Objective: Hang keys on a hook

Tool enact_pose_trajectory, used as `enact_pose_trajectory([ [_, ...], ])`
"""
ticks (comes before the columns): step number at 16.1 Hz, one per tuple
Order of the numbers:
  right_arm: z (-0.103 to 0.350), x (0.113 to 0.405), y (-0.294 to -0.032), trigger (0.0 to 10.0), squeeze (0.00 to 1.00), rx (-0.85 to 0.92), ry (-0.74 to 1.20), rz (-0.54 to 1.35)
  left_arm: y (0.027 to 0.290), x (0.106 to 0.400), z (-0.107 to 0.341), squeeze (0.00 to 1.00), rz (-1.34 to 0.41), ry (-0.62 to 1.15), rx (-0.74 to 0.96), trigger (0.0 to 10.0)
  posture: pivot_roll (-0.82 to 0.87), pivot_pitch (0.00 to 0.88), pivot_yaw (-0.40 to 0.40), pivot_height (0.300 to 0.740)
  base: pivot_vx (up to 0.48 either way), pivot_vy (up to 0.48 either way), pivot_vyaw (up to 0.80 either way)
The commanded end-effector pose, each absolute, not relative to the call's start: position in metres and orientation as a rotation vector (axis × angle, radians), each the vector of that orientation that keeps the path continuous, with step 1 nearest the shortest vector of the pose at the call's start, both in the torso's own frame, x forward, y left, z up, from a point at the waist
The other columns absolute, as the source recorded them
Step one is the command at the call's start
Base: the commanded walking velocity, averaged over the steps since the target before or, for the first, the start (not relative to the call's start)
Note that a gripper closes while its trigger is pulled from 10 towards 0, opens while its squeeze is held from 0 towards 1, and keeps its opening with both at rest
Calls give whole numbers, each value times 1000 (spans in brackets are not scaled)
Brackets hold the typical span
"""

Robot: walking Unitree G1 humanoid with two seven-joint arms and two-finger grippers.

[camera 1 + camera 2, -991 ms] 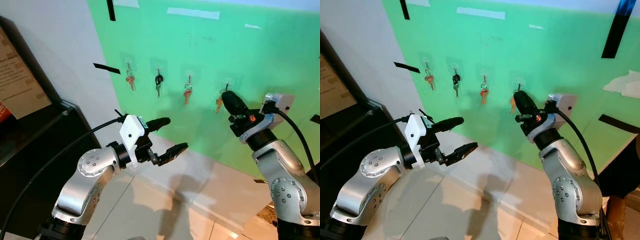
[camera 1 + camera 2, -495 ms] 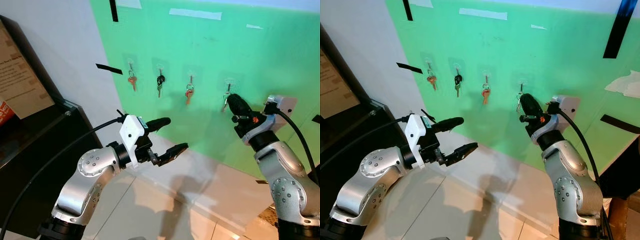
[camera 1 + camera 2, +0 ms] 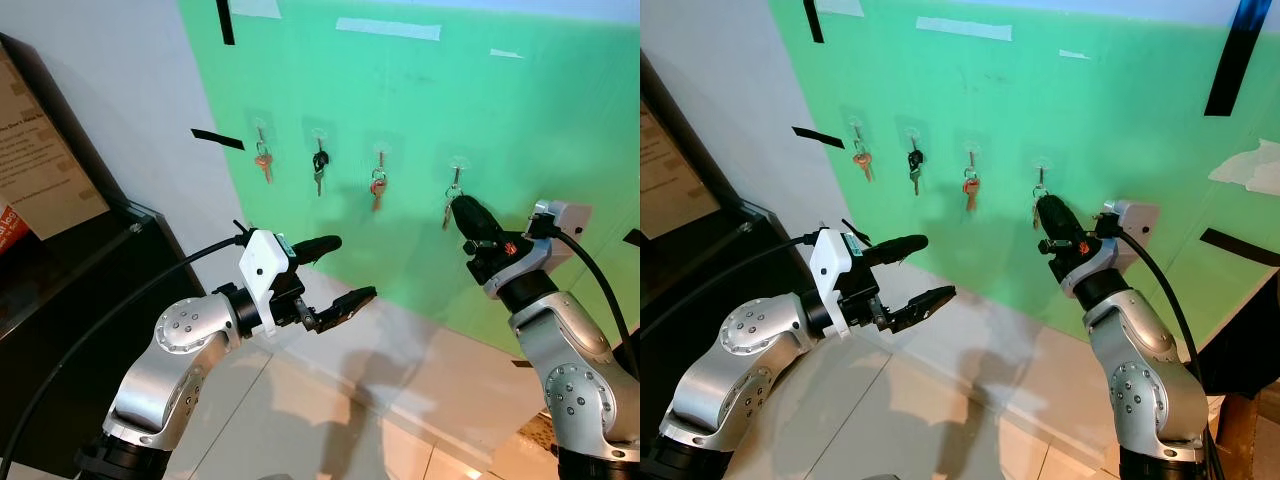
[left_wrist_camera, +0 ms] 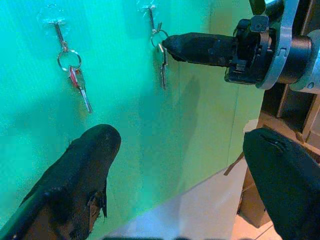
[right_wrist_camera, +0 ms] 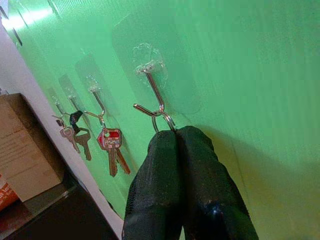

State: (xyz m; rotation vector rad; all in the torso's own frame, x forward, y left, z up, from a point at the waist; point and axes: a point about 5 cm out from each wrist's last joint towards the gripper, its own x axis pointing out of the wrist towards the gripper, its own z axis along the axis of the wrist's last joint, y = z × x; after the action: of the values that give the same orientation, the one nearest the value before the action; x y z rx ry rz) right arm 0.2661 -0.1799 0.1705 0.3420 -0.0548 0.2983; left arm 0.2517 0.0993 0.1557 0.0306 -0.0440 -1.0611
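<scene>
Keys [image 4: 162, 70] hang by their ring from the fourth hook [image 5: 150, 90], the one farthest to the robot's right in a row of four clear stick-on hooks on the green wall panel [image 3: 500, 110]. The right claw [image 5: 176, 145] is at that ring with its two black fingers pressed together — the ring's wire disappears between the tips, so it is closed on the keys, and the ring sits over the hook's bent end. In the left wrist view the key blade dangles straight down beneath the ring, just beside the claw's tip.

Each of the other three hooks carries its own load: a reddish key [image 3: 264, 160] on the first, a black-headed key [image 3: 318, 165] on the second, a red-tagged set [image 3: 377, 187] on the third.

The left claw [image 3: 340, 270] is held out at chest height, well apart from the wall, fingers spread wide and holding nothing — it points toward the panel below the middle hooks.

Strips of black tape [image 3: 216, 138] and pale tape [image 3: 388, 27] are stuck on the panel, and a dark cabinet [image 3: 60, 270] with a cardboard box [image 3: 40, 150] on it stands to the robot's left.
</scene>
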Motion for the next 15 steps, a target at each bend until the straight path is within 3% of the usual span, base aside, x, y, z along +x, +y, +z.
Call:
enact_pose_trajectory([
  [1, 166, 265, -181, 10000, 12, 348, -41, 282, 101, 254, 161, 0, -1063, -59, 52, 10000, -94, 0, 124, 740, 0, 0, 0],
  [2, 166, 265, -181, 10000, 12, 354, -44, 280, 101, 254, 161, 0, -1063, -59, 51, 10000, -94, 0, 124, 740, 0, 0, 0],
  [3, 166, 264, -182, 10000, 1000, 362, -50, 275, 101, 254, 161, 0, -1062, -60, 50, 10000, -95, 0, 123, 740, 0, 0, 0],
  [11, 187, 237, -178, 10000, 1000, 417, -228, 363, 101, 255, 161, 0, -1004, -73, -13, 10000, -102, 0, 114, 740, 0, 0, 0],
  [12, 187, 235, -179, 10000, 1000, 407, -233, 341, 103, 256, 160, 0, -966, -73, -29, 10000, -103, 0, 113, 740, 0, 0, 0],
  [14, 150, 231, -188, 10000, 1000, 290, -3, 78, 114, 265, 150, 0, -763, -39, -23, 10000, -107, 0, 105, 740, 0, 0, -387],
  [15, 144, 228, -191, 10000, 1000, 262, 21, 29, 116, 264, 147, 0, -738, -32, -13, 10000, -107, 0, 104, 740, 0, 0, -769],
])
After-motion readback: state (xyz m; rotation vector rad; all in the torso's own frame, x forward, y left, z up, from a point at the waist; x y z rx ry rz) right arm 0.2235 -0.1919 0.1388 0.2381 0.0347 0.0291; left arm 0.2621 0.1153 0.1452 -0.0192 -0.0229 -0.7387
